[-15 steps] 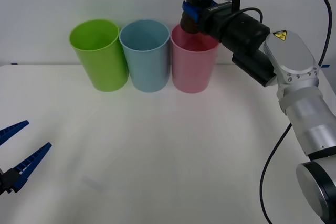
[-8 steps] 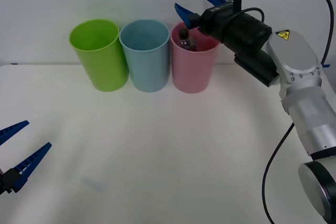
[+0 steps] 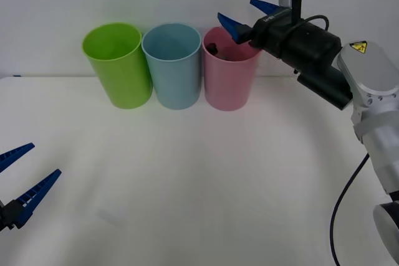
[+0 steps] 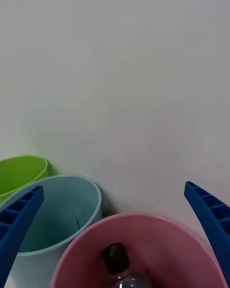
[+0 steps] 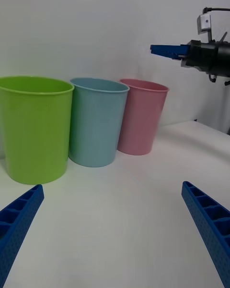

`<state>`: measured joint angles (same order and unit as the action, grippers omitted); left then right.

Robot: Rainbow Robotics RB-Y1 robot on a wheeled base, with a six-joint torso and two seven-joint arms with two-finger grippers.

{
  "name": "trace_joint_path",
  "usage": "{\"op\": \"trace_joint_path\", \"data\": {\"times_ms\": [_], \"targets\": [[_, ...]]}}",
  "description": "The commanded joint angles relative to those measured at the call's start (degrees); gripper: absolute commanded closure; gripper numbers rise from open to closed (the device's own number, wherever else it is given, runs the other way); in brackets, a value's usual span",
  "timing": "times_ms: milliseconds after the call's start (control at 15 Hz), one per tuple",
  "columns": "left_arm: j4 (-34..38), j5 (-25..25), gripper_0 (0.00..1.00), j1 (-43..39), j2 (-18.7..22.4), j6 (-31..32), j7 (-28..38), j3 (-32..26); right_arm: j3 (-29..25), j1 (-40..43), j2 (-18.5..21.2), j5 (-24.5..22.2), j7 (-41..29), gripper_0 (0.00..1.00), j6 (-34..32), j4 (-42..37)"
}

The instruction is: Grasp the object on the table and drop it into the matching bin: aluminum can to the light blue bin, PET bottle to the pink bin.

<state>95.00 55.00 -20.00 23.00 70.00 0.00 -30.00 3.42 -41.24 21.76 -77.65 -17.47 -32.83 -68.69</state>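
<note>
While its blue ribbed fingers stand spread wide with nothing between them, the right gripper [image 3: 246, 15] hangs just above the far right rim of the pink bin [image 3: 228, 85], holding nothing. Directly below, in the right wrist view, the PET bottle [image 4: 120, 268] lies inside that bin, black cap up and clear shoulder beneath it; from the front only a dark bit of the cap shows over the rim. The drop looks done, so the step in hand is, by my judgement, the retreat. To do it well, the arm should lift straight up and clear of the rim before swinging back, since a finger catching the lip could tip the bin against the light blue bin [image 3: 173, 66], which stands touching or nearly touching it, with the lime green bin [image 3: 118, 63] next along. Far across the white table [image 3: 199, 185], near its front left edge, the left gripper [image 3: 22, 185] waits raised, its fingers likewise parted and empty.
</note>
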Motion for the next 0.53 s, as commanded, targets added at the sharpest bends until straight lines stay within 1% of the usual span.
{"op": "trace_joint_path", "data": {"times_ms": [67, 333, 533], "targets": [[0.00, 0.00, 0.00, 0.00, 0.00, 0.00, 0.00, 0.00, 0.00, 3.36, 2.15, 1.45, -0.02, 0.00, -1.36, -3.91], [0.00, 0.00, 0.00, 0.00, 0.00, 0.00, 0.00, 0.00, 0.09, 10.30, 6.99, 3.38, -0.29, 0.00, -1.71, -11.47], [0.00, 0.00, 0.00, 0.00, 0.00, 0.00, 0.00, 0.00, 0.00, 15.84, 11.64, 6.37, -0.29, 0.00, -1.80, -16.83]]}}
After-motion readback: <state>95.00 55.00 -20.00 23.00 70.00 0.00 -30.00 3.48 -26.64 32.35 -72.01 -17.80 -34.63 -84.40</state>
